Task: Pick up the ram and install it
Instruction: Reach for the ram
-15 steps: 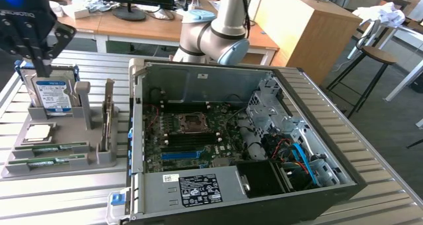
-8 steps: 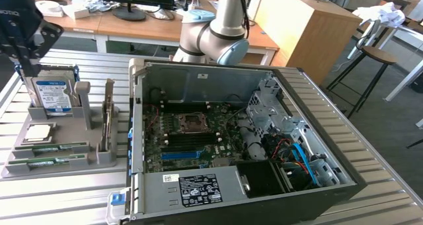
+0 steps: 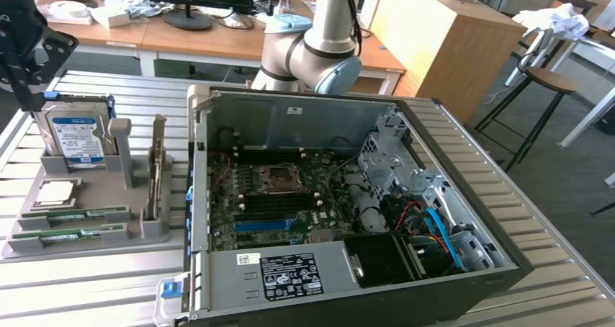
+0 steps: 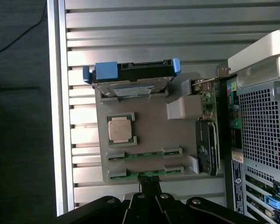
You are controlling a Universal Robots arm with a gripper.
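The open computer case [image 3: 288, 114] and the grey parts tray [image 3: 115, 197] are seen in the exterior view from a raised, fairly distant point, angled downward. In the wrist view the tray is seen from seemingly straight above, nearer. The tray, its ram [image 3: 69, 235] and 1 case edge are shared by the 2 views.

We hold our gripper [image 4: 148, 183], fingertips pressed together, above a grey tray [image 4: 177, 135] on the slatted table [image 4: 144, 37]. Nearest the fingertips lies a ram stick [image 4: 126, 174], with a second ram stick [image 4: 144, 154] just beside it. Beyond them the tray holds a processor [image 4: 119, 129] and a blue-railed hard drive [image 4: 130, 77]. An upright expansion card [image 4: 210, 135] stands in the tray, at its side nearest the computer case [image 4: 261, 116].
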